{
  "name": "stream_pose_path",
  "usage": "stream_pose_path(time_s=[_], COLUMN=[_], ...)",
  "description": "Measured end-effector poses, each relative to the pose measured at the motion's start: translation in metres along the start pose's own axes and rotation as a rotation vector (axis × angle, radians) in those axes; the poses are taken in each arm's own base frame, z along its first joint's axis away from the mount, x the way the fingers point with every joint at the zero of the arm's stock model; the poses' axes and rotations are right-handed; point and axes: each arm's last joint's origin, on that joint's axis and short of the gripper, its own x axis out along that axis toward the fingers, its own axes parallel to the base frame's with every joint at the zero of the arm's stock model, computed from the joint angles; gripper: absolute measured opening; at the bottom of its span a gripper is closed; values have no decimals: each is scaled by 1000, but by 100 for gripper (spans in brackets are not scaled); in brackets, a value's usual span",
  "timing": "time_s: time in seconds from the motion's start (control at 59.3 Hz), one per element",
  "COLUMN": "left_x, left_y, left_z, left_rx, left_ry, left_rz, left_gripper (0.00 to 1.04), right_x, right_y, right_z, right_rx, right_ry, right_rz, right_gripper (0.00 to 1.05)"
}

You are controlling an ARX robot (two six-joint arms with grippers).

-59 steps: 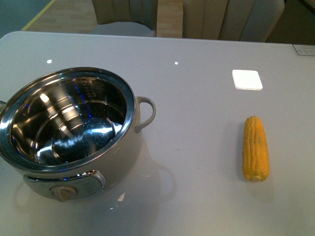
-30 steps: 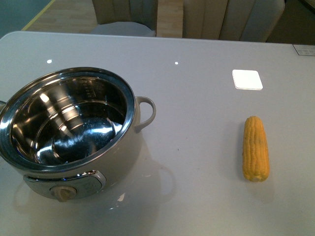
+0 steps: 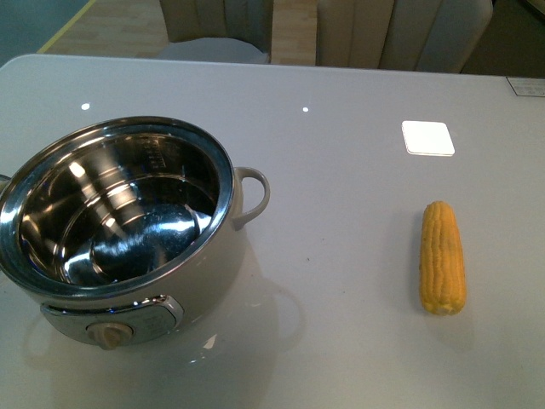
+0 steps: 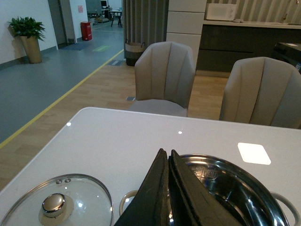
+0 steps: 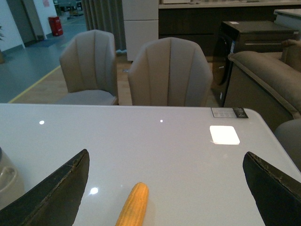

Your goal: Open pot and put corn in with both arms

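Pale chairs (image 3: 400, 34) stand behind the grey counter (image 3: 341, 128). On it the pot (image 3: 217, 260) sits uncovered at the left, its glass lid (image 4: 84, 197) lying flat just beside it. Well apart to the right lies the corn (image 3: 443, 257), with a white square patch (image 3: 427, 137) beyond it. The left tool (image 4: 167, 155) is pressed closed and empty above the pot's rim. The right tool (image 5: 165, 155) gapes wide and empty, the corn ahead of it.

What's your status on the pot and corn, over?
Left claw shut, empty, by pot. Right claw open, short of corn. Pot open, bowl empty, lid on table beside it; corn lying on table, untouched. Nothing seen between corn and pot.
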Motion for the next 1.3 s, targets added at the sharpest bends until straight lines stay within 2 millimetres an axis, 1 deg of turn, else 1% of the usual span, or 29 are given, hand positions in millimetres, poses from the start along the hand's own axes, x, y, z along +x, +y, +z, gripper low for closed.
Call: stream_pose_path(time_s=[0.321,0.405,0.472,0.658,0.709,0.81,0.827,0.945,0.978,1.012,1.029,1.063,1.097,1.164,1.215,1.299], left_x=[-6,-12,-16,-17,-17,-17,-17,-17,-17,-17,-17,-17,-17,-17,-17,-17], left_y=[0,0,0,0,0,0,0,0,0,0,0,0,0,0,0,0], left_z=[0,-5,-3,-3,-3,-3,-3,-3,-3,-3,-3,-3,-3,-3,-3,-3], left_rx=[0,0,1,1,1,1,1,1,1,1,1,2,2,2,2,4], left_ry=[0,34,10,5,5,5,5,5,5,5,5,5,5,5,5,5], left_rz=[0,1,0,0,0,0,0,0,0,0,0,-1,0,0,0,0], left_gripper=[3,3,3,3,11,30,32,54,59,66,68,75,80,91,99,97], right_x=[0,0,0,0,0,0,0,0,0,1,1,3,4,9,14,28], right_y=[0,0,0,0,0,0,0,0,0,0,0,0,0,1,1,3], right_z=[0,0,0,0,0,0,0,0,-1,-1,-1,-3,-7,-13,-13,-15], right_rx=[0,0,0,0,0,0,0,0,30,90,106,171,198,244,273,294], right_ry=[0,0,0,0,0,0,0,3,81,252,298,454,532,595,598,585], right_rz=[0,0,0,0,0,0,0,0,-6,-25,-31,-56,-70,-88,-94,-104], right_gripper=[96,96,96,96,96,96,96,96,96,96,96,96,96,96,96,96])
